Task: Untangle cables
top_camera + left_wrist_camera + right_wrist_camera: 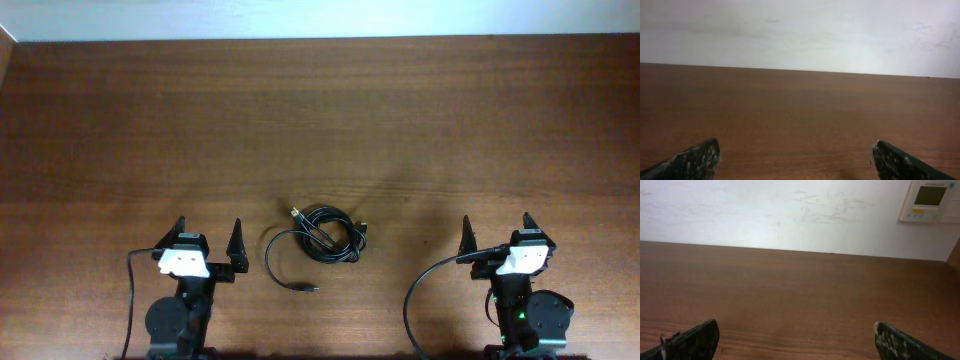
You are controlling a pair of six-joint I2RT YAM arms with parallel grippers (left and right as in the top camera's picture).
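- The left hand [209, 232] is seen at the near edge of the tabletop [320, 110], its fingers spread wide and nothing held between them. In its wrist view only bare wood and a pale wall [800, 30] are shown.
- The cables [322, 236] are found between the two hands, at the front middle of the tabletop, somewhat nearer the left hand and touched by neither.
- Most of the cord is wound into one tight coil, with strands crossed over one another inside it. The number of cords in it cannot be counted from above.
- One loose loop [268, 255] is thrown out from the left side of the coil and is ended by a plug [308, 288] toward the near edge. Two more plug ends are made out, at the upper left and at the right of the coil.
- The right hand [497, 228] is likewise held open and empty, well apart from the coil.
- The task is judged as not yet begun: no cord is separated, and each one is left to be drawn out and laid apart.
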